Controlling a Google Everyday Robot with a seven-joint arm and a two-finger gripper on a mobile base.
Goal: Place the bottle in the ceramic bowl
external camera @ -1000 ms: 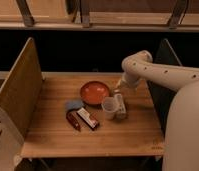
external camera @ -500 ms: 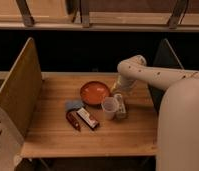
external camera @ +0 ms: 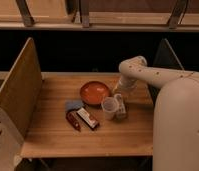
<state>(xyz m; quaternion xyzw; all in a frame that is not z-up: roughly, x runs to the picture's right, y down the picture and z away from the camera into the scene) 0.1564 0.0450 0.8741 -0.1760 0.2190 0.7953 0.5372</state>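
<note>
The orange-red ceramic bowl (external camera: 94, 92) sits near the middle of the wooden table (external camera: 53, 135). A white cup (external camera: 109, 107) stands just to its front right. My gripper (external camera: 121, 106) hangs down from the white arm, right beside the cup's right side. A small pale shape that seems to be the bottle (external camera: 122, 114) is at the gripper's tip, close to the table top. I cannot tell whether it is held. The gripper is to the right of the bowl and a little in front of it, not over it.
A grey-blue item (external camera: 73, 104), a dark red item (external camera: 73, 120) and a flat red-and-white packet (external camera: 88, 118) lie left of the cup. A tall wooden side panel (external camera: 18, 90) bounds the table's left, a dark panel (external camera: 163, 57) its right. My white body (external camera: 180, 127) fills the right foreground.
The arm's elbow has stayed over the table's back right. The gripper has stayed beside the white cup, and the bowl and other items have not moved.
</note>
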